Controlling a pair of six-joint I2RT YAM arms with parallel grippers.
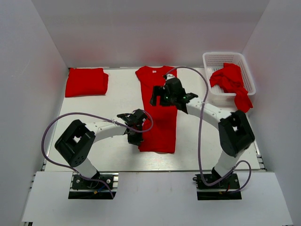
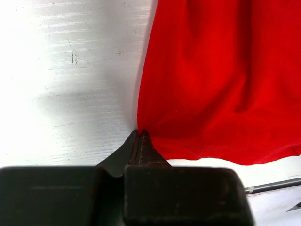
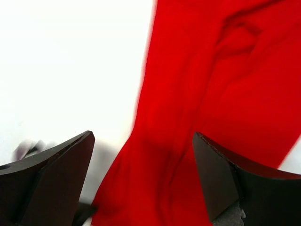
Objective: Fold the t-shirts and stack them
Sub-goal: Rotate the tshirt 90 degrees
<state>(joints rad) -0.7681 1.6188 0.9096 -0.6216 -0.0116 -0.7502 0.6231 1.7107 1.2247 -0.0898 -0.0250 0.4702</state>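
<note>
- Overhead, the laid-out t-shirt (image 1: 157,117) is lying as a long narrow strip on the tabletop (image 1: 117,94). It is running from under the right end effector (image 1: 162,99) down to the left end effector (image 1: 137,137), which is sitting at the strip's near left edge.
- A folded t-shirt (image 1: 86,81) is resting well beyond the left end effector, and a crumpled t-shirt (image 1: 230,82) is spilling over the basket (image 1: 244,66) out past the right one.
- With only one arm gripping, any pull is likely dragging the whole strip askew rather than folding it, since nothing is pinning the far half.
- In the left wrist view, the left end effector (image 2: 139,133) is closed tight, apparently nipping a mere sliver of the laid-out t-shirt (image 2: 211,84) at its tips, with bare tabletop (image 2: 70,84) to its left.
- So thin a bite is risking a slip once the cloth is lifted, or is catching only the top layer and letting the fold beneath fall open.
- In the right wrist view, which is smeared, the right end effector (image 3: 142,136) is standing wide and holding nothing, with red cloth (image 3: 202,94) lying beneath and between its jaws.
- Closing from here is risking a bunched handful of creased layers, or a miss onto bare tabletop (image 3: 70,61) by its left jaw.
</note>
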